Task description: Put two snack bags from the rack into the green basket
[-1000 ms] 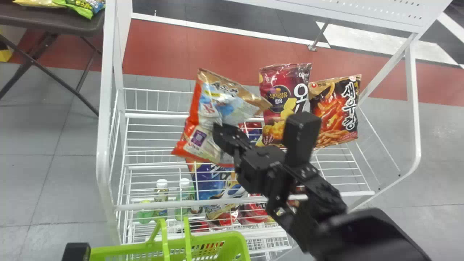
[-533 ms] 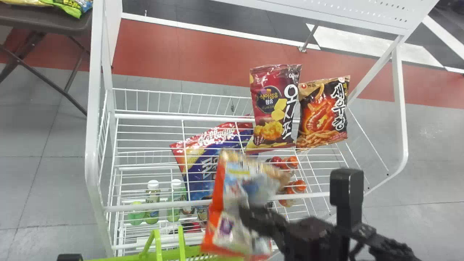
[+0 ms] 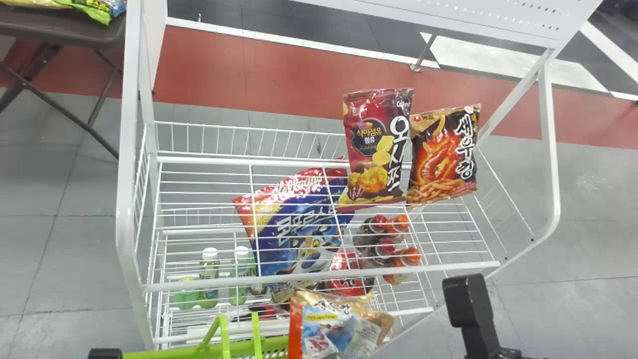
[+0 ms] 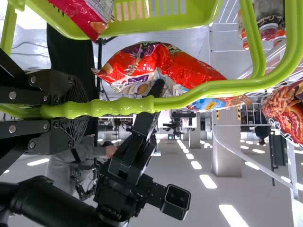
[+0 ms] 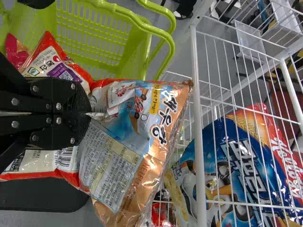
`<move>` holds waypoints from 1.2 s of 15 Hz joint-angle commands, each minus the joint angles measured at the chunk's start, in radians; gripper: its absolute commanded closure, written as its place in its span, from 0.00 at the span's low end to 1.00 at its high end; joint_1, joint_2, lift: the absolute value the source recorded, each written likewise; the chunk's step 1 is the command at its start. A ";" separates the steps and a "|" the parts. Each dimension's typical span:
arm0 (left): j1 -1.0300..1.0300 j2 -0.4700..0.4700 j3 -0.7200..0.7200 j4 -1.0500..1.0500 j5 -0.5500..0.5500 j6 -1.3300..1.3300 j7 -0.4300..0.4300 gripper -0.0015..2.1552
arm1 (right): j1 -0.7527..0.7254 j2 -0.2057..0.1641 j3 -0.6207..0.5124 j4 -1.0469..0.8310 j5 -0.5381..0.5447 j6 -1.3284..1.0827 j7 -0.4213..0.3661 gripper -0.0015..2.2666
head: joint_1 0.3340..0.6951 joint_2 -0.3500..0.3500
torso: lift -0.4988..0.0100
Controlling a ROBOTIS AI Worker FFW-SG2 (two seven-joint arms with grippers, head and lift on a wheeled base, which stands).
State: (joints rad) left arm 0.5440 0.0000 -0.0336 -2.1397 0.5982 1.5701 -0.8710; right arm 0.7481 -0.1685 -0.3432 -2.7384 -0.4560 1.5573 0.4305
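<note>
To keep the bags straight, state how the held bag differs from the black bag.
The held bag is clamped in the right gripper; the black bag rests on the rack. The held bag has red, pale blue and white areas, while the black bag is mainly black and fiery red. Both have a gold-brown end band.

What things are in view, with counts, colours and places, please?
held bag: one, red and tan, above basket
green basket: one, before rack
packet: at least one, reddish, in basket
rack: one, white, centre
snack bags: two, maroon and black-orange, top shelf
large bag: one, blue-red, lower
bottles: several, white-, red- and orange-capped, lower
table: one, dark, upper left
left gripper: one, black, on basket handle
right gripper: one, black, on held bag
</note>
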 commanded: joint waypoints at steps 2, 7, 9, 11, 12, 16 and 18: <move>0.001 -0.003 -0.003 -0.011 0.000 0.001 0.001 0.67 | -0.012 -0.011 0.105 0.036 0.005 0.015 -0.052 0.90 | 1.00 0.00 | 0.97; -0.001 -0.003 0.004 -0.011 0.000 0.001 -0.009 0.67 | -0.012 -0.040 0.334 0.152 0.135 0.015 -0.134 0.90 | 1.00 0.00 | 0.97; -0.001 -0.003 0.004 -0.011 0.002 0.001 -0.011 0.67 | -0.046 -0.048 0.400 0.232 0.189 0.015 -0.174 0.90 | 1.00 0.00 | 0.97; -0.001 -0.003 0.004 -0.012 0.002 0.001 -0.014 0.67 | -0.087 -0.045 0.414 0.290 0.189 0.015 -0.188 0.80 | 1.00 0.00 | 0.97; -0.001 -0.003 0.004 -0.014 0.002 0.001 -0.014 0.67 | -0.092 -0.045 0.414 0.298 0.191 0.015 -0.191 0.53 | 1.00 0.00 | 0.97; -0.001 -0.003 0.006 -0.014 0.002 0.001 -0.008 0.67 | -0.076 -0.046 0.355 0.256 0.181 0.015 -0.200 0.01 | 1.00 0.00 | 0.97; -0.001 -0.003 0.003 -0.014 0.002 0.001 -0.003 0.67 | -0.052 -0.045 0.300 0.223 0.148 0.015 -0.174 0.02 | 1.00 0.00 | 0.97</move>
State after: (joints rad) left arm 0.5430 0.0000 -0.0278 -2.1537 0.5999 1.5701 -0.8756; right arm 0.6775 -0.2144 -0.0009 -2.4905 -0.2800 1.5579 0.2482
